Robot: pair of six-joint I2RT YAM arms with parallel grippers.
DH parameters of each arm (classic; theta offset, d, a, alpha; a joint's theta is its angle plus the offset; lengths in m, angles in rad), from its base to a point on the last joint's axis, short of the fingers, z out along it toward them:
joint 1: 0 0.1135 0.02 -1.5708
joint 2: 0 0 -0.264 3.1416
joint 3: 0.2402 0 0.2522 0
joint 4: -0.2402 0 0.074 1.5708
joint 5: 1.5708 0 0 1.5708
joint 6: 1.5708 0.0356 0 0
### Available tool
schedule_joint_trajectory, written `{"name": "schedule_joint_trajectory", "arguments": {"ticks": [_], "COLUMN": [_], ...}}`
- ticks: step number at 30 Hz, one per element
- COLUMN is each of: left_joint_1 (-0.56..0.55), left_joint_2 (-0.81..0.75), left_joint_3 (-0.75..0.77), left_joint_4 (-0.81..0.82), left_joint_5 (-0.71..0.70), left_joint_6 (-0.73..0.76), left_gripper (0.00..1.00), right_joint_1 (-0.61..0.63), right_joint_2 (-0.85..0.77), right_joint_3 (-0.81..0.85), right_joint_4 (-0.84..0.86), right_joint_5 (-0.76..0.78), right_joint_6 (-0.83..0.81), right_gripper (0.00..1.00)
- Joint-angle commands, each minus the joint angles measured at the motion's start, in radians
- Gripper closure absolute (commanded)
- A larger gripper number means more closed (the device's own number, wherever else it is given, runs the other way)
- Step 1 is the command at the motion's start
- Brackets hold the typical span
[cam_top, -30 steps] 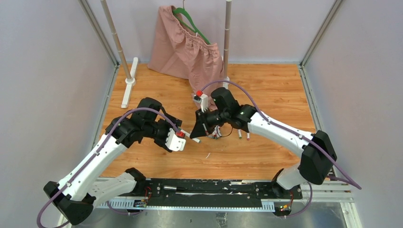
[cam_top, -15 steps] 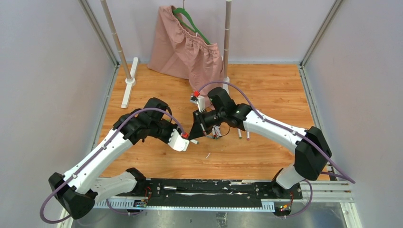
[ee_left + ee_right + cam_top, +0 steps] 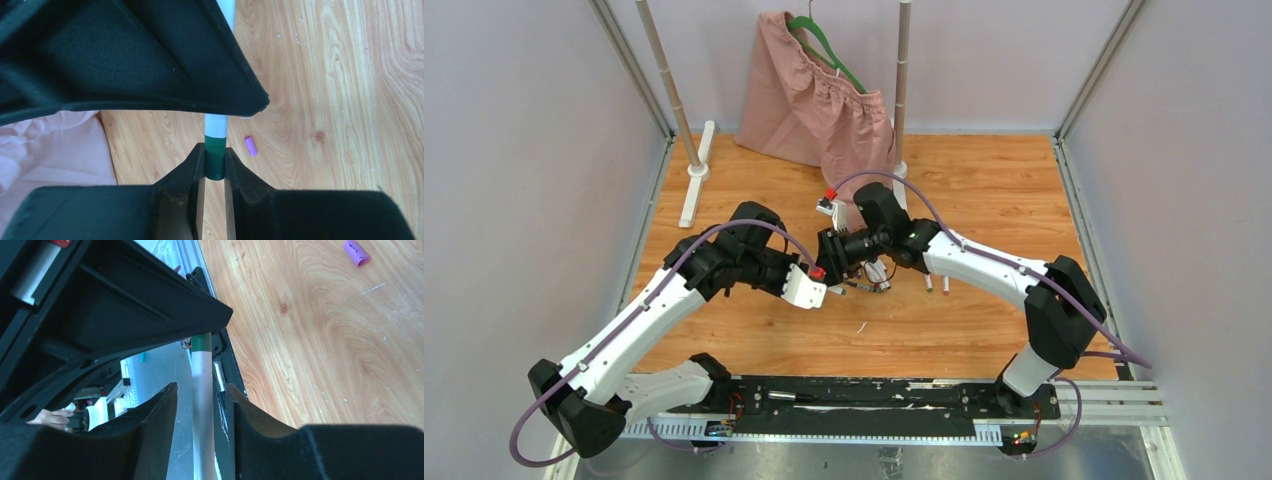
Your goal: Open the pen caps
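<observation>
While the wood-grain desk (image 3: 984, 200) is carrying one crumpled pink cloth (image 3: 809, 100) at its far edge, two white-and-black arms are facing each other over its middle. The left pincer (image 3: 215, 154) is clamping one smooth, cylindrical green cap (image 3: 216, 165), which is sitting on the end of one slim white barrel (image 3: 204, 430). The right pincer (image 3: 201, 387) is standing apart around that barrel, with gaps showing on both sides. One short purple cap (image 3: 356, 252) is lying loose on the bare wood nearby.

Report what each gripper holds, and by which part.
Left gripper pinches the green cap seated on the white barrel. Right gripper holds nothing: its open jaws flank that barrel without touching.
</observation>
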Motion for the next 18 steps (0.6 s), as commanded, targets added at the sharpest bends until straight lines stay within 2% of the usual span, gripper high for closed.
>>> {"name": "schedule_joint_trajectory", "arguments": {"ticks": [1,3,6,10,18], "left_joint_1": [-0.008,-0.009,-0.008,-0.003,0.114], "left_joint_2": [-0.002,0.0,0.013,0.036,0.071], "left_joint_3": [0.026,0.025,0.008,-0.043,-0.132], "left_joint_4": [0.015,0.015,0.02,0.055,0.167], "left_joint_5": [-0.024,-0.042,-0.104,-0.232,-0.295], "left_joint_6": [-0.046,-0.047,-0.039,-0.03,0.029], "left_gripper": [1.0,1.0,1.0,1.0,1.0], "right_joint_1": [0.01,0.01,0.003,-0.031,-0.108], "right_joint_2": [0.025,0.024,0.009,-0.052,-0.169], "right_joint_3": [-0.003,-0.006,-0.011,-0.073,-0.21], "right_joint_4": [0.098,0.095,0.037,-0.023,-0.128], "right_joint_5": [-0.037,-0.036,-0.022,-0.009,-0.022], "right_joint_6": [0.07,0.072,0.052,0.019,-0.055], "right_gripper": [0.62,0.75,1.0,1.0,1.0]}}
